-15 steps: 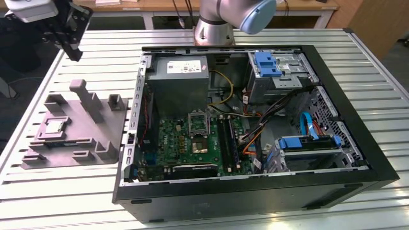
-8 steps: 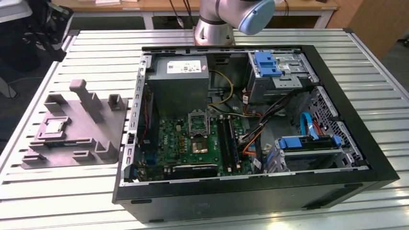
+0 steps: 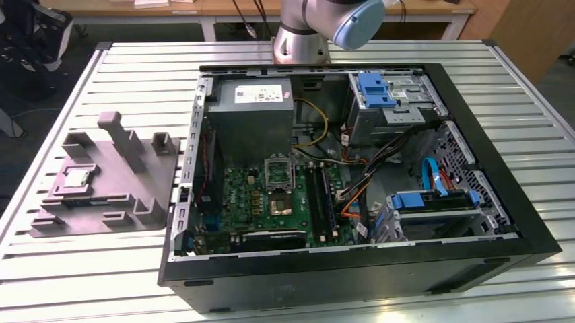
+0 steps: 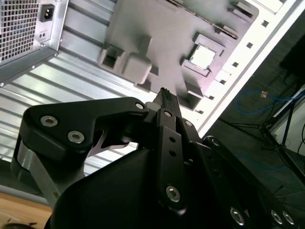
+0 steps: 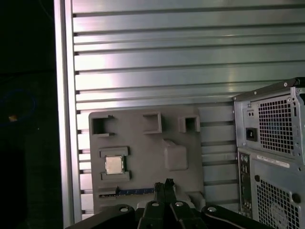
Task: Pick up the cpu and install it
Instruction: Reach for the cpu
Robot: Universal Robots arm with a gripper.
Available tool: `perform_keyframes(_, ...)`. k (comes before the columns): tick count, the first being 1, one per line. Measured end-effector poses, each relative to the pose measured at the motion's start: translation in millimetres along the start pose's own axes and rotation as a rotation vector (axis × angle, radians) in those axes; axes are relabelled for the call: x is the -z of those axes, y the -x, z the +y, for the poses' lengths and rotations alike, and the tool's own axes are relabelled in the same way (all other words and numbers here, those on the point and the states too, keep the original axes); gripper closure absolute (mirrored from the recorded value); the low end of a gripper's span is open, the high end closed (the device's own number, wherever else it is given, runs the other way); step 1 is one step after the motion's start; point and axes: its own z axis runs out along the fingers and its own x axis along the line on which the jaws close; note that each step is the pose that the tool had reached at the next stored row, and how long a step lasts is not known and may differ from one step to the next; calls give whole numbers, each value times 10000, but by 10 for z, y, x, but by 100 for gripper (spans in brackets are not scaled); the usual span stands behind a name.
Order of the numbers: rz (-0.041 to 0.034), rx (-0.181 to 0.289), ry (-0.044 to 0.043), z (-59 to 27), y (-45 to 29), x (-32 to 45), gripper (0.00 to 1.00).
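The cpu point(image 3: 77, 178) is a small silvery square chip lying flat in a recess of the grey plastic fixture point(image 3: 126, 202), on the table at the exterior view's left. In both wrist views the cpu point(image 4: 202, 56) point(image 5: 114, 164) shows from high above in the same recess of the fixture point(image 4: 157, 28) point(image 5: 147, 143). My gripper point(image 4: 164, 94) point(image 5: 163, 184) hangs well above the fixture, clear of the chip. Its black fingers are pressed together with nothing between them. On the motherboard point(image 3: 260, 202) inside the open case sits the silver socket frame point(image 3: 277, 165).
The open black computer case point(image 3: 359, 272) fills the middle of the slatted metal table point(image 3: 117, 282), with a power supply point(image 3: 252, 108), drive bays and cables inside. The arm's base point(image 3: 301, 40) stands behind it. The case's rear panel point(image 5: 276, 157) is close beside the fixture.
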Motion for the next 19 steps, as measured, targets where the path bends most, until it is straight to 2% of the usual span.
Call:
perform_keyframes(9, 1, 0, 0, -27, -355, -3, 89)
perform_keyframes(15, 6, -2, -1, -42, -544, -11, 89)
perform_keyframes(19, 16, -2, -2, -49, -644, -17, 89)
